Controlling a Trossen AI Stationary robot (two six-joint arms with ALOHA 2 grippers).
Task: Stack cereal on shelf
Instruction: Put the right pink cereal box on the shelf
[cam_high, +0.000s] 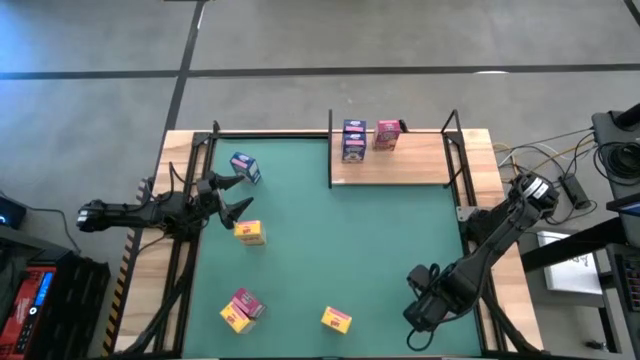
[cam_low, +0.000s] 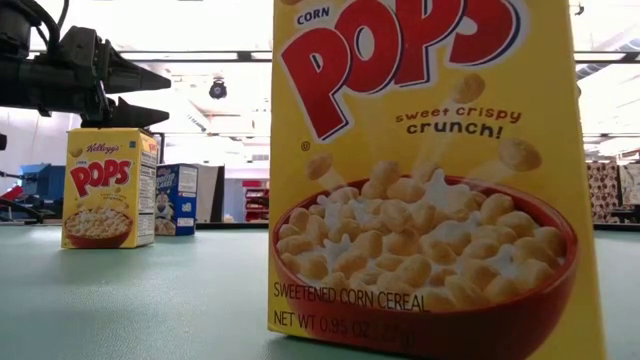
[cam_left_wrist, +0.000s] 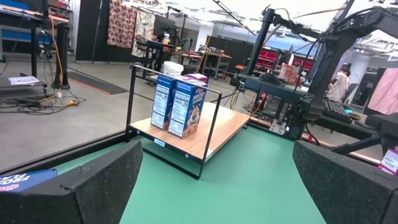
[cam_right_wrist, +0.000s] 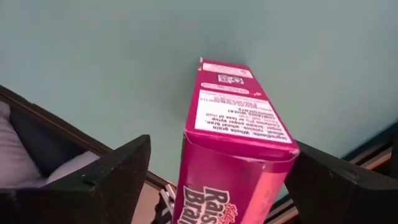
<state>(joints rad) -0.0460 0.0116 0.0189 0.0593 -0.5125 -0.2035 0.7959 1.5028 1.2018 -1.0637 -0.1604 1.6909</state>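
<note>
Right claw (cam_high: 425, 308) sits low over the tabletop's (cam_high: 330, 240) near right part, well apart from the shelf (cam_high: 395, 160). Its fingers (cam_right_wrist: 106, 177) stand apart, with a pink Raisin Bran box (cam_right_wrist: 233, 146) between them in the right wrist view; contact with the box cannot be told, and that box does not show from above.

Left claw (cam_high: 232, 195) hangs at the tabletop's left side, spread wide, nothing in it, pads (cam_left_wrist: 102, 180) far apart. A blue box (cam_high: 245, 167) lies just beside it on the shelf side; a yellow box (cam_high: 250, 233) lies just on the other side.

Shelf stands at the far edge, right of centre. On it: two blue boxes (cam_high: 354, 140) stacked or pressed together, and a pink box (cam_high: 387, 134) just right of them.

Farther from the shelf, near edge: a pink-and-yellow pair (cam_high: 240, 309) touching, left; a single yellow box (cam_high: 336, 319) towards centre. A Corn Pops box (cam_low: 425, 170) fills much of the low view's right half.
</note>
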